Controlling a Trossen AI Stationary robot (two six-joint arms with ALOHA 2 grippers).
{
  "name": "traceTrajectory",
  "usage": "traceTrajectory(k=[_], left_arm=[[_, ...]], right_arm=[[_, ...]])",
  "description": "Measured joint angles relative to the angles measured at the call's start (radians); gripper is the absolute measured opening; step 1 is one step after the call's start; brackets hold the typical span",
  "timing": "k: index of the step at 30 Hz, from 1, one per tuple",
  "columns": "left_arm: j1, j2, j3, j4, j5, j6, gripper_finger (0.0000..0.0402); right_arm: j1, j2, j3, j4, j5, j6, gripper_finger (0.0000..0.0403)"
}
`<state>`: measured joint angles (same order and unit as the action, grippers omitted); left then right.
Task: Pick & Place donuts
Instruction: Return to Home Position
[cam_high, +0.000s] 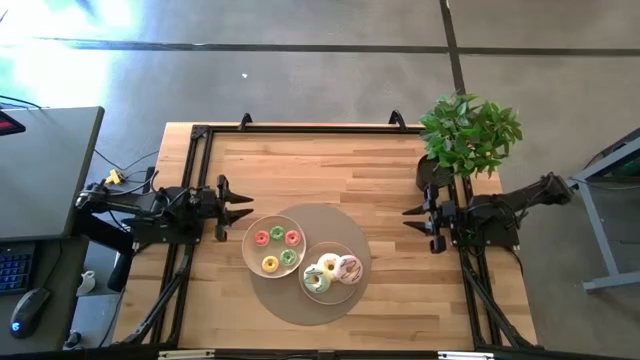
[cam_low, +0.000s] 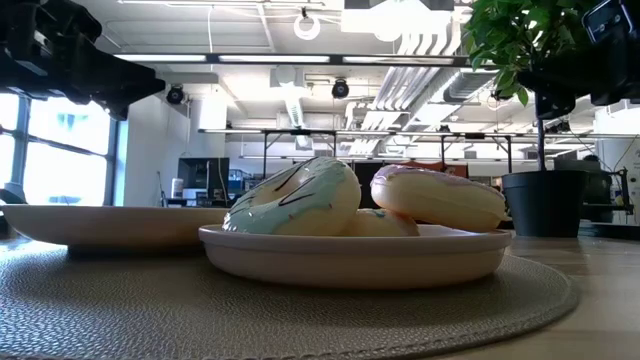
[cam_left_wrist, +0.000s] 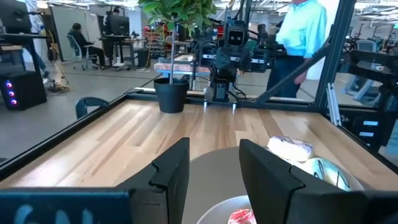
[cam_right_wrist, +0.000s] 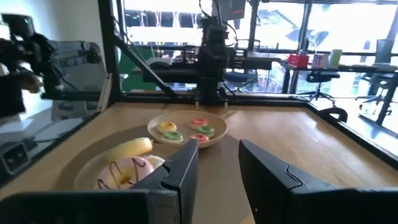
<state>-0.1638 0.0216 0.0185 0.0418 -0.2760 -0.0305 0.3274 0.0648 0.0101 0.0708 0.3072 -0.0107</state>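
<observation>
Three larger donuts, white (cam_high: 329, 264), green (cam_high: 316, 280) and pink-sprinkled (cam_high: 349, 268), lie on a pale plate (cam_high: 334, 291); the low view shows the green donut (cam_low: 296, 198) and the pink one (cam_low: 440, 197) up close. Several mini donuts (cam_high: 277, 248) lie on a second plate (cam_high: 250, 250) to its left, also in the right wrist view (cam_right_wrist: 186, 127). Both plates rest on a round grey mat (cam_high: 300, 305). My left gripper (cam_high: 243, 207) waits open at the table's left, just beside the mini-donut plate. My right gripper (cam_high: 408, 218) waits open at the right.
A potted plant (cam_high: 462, 135) stands at the table's far right corner, close behind my right arm. Bare wood lies between the mat and the far edge. A desk with keyboard and mouse stands left of the table. People show in the room beyond.
</observation>
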Motion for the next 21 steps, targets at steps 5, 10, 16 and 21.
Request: traceTrajectory(k=[5,10,16,21], left_arm=[[0.0,0.0,-0.001,0.0,-0.001,0.0,0.0138],[0.0,0.0,-0.001,0.0,-0.003,0.0,0.0138],[0.0,0.0,-0.002,0.0,-0.003,0.0,0.0138],[0.0,0.0,-0.002,-0.001,-0.003,0.0,0.0138]], right_arm=[[-0.04,0.016,0.0,-0.005,-0.007,-0.041,0.0113],[-0.065,0.021,0.0,-0.004,0.019,-0.041,0.0113],[-0.066,0.02,0.0,-0.003,0.016,-0.038,0.0113],[-0.066,0.02,0.0,-0.002,0.016,-0.01,0.0113]])
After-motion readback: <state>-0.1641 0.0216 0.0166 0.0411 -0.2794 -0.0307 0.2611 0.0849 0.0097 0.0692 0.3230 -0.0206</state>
